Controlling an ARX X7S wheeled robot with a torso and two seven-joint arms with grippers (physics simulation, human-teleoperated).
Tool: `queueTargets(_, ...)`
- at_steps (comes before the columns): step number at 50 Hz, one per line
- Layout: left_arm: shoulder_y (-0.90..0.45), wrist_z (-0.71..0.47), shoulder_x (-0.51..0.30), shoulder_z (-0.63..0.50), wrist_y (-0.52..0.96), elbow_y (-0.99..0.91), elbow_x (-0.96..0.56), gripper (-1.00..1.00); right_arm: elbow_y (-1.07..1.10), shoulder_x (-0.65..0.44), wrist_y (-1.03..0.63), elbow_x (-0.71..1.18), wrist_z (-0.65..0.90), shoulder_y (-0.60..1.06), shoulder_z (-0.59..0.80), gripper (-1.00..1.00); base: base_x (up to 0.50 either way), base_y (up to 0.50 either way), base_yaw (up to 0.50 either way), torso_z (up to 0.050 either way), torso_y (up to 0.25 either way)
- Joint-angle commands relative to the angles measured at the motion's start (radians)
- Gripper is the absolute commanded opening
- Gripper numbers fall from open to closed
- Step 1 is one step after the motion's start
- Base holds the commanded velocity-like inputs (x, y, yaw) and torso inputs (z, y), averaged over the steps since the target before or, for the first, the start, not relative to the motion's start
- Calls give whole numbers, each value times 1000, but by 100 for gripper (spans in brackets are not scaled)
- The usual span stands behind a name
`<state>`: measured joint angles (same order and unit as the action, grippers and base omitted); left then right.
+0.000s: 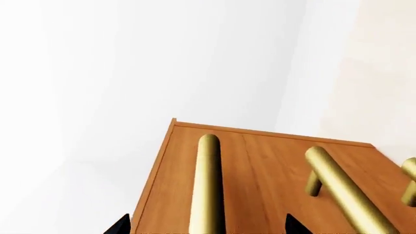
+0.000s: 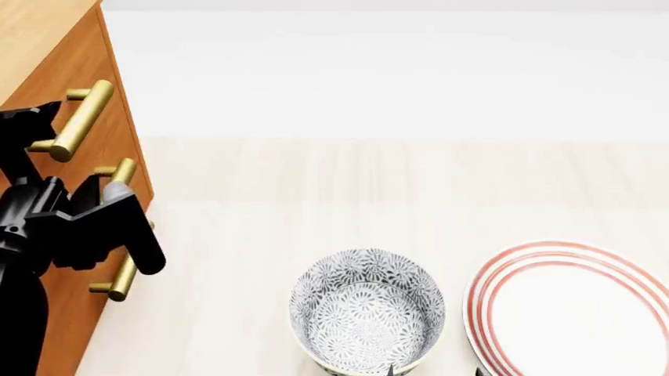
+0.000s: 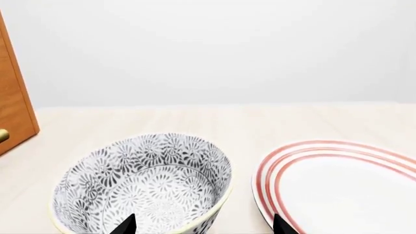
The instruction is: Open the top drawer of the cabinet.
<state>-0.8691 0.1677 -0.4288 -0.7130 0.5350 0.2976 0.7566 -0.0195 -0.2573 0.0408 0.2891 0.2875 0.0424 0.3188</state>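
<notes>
Top drawer handle between hand tips

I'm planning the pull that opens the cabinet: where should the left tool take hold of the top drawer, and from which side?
Grip the top drawer's brass bar handle near its middle, between its two posts, coming straight at the cabinet front. The bar stands off the wood, leaving a gap for a finger behind it. The left tool is beside it, fingers spread.
</notes>
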Motion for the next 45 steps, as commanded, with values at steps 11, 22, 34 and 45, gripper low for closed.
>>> queueTargets(11,-16,-17,27,23,-30,71,-19,100,-9,6,6,-5,-8,2,-3,100,0,0,0,0,0)
queueTargets(22,-17,-39,33,35,-32,78,-29,-100,-1,2,0,1,-4,0,0,100,0,0,0,0,0)
queueTargets(34,-15,-41,28,32,-28,66,-23,-100,-2,-1,0,6,-1,0,4,100,0,0,0,0,0)
queueTargets(45,-22,-43,35,19,-31,72,-15,-100,-3,-4,-2,11,1,1,9,100,0,0,0,0,0)
